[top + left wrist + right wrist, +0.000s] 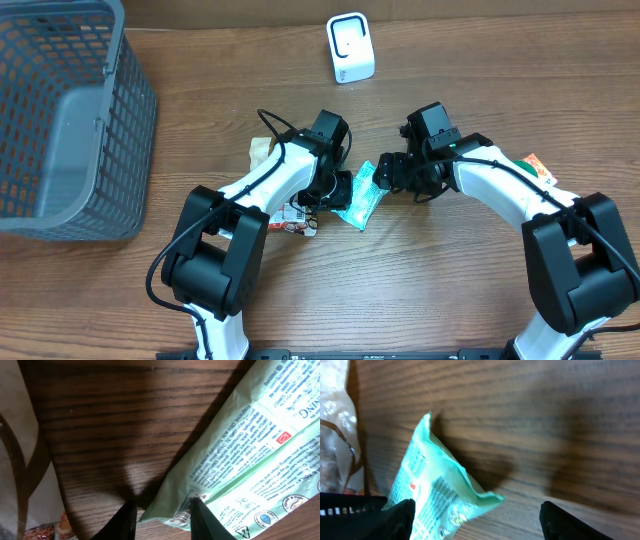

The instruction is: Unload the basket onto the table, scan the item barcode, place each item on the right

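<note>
The left end effector is clamped on one corner of the pale green packet, holding it tilted up off the table between the two arms. Just to its right, the right end effector has its fingers spread well apart around the packet's other end and grips nothing.

This looks like a handover or a re-grip. The right fingers should close on the sealed edge, not across the printed face. I can't pick out the barcode among the print from here, so it is worth finding it before turning that face square towards the white scanner, which stands well apart at the table's far side. The film looks limp, so it should be held taut.

The one container is the grey mesh basket at far left. I see nothing in it. The other packets lie loose on the table.
</note>
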`<state>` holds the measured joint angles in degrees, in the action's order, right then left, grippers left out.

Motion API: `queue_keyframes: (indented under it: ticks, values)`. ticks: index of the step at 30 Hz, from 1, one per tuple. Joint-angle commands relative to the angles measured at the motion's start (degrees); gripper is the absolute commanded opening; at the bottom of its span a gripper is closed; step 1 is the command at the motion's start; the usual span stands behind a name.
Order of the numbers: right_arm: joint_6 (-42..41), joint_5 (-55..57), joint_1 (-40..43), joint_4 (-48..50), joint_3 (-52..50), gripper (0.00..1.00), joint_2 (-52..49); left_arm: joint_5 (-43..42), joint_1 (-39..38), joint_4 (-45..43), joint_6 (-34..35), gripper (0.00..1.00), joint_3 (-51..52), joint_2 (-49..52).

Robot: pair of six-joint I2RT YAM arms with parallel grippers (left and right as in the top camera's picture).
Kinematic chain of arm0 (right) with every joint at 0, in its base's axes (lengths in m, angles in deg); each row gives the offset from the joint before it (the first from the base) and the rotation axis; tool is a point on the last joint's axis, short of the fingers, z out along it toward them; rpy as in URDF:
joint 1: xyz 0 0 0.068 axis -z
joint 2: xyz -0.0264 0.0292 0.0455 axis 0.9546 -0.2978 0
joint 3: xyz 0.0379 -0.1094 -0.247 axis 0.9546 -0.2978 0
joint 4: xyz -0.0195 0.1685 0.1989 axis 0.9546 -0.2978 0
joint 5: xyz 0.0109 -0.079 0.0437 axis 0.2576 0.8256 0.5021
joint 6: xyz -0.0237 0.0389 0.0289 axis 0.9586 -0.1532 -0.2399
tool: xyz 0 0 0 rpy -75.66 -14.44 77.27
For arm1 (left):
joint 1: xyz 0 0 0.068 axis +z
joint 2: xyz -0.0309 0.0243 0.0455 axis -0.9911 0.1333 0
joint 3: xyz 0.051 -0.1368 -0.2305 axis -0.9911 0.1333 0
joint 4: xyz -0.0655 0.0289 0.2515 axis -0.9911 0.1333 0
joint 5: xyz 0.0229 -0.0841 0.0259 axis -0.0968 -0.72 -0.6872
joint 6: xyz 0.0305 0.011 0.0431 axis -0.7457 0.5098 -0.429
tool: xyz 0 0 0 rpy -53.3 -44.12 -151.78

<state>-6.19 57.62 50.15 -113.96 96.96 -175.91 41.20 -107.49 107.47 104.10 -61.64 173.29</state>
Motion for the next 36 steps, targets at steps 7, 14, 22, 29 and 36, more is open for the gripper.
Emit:
queue_keyframes:
  ticks: [7,14,22,29,36]
  values:
    - [-0.24,-2.14,0.04,7.82,-5.07,0.68,0.04,4.72,0.09,-0.02,1.31,0.27,0.85,-0.31]
    - [-4.22,-3.67,0.0,14.47,-9.94,0.62,0.04,4.7,0.09,-0.17,1.31,0.27,0.85,-0.31]
    - [-5.29,-5.73,-0.85,16.48,-10.32,0.54,0.04,4.7,0.09,-0.42,1.29,0.26,0.85,-0.31]
    - [-7.61,-5.88,-1.53,18.05,-10.36,0.53,0.04,4.7,0.09,-0.44,1.29,0.26,0.85,-0.31]
    - [-7.78,-5.81,-1.53,18.36,-10.38,0.48,0.02,4.7,0.09,-0.48,1.31,0.24,0.85,-0.31]
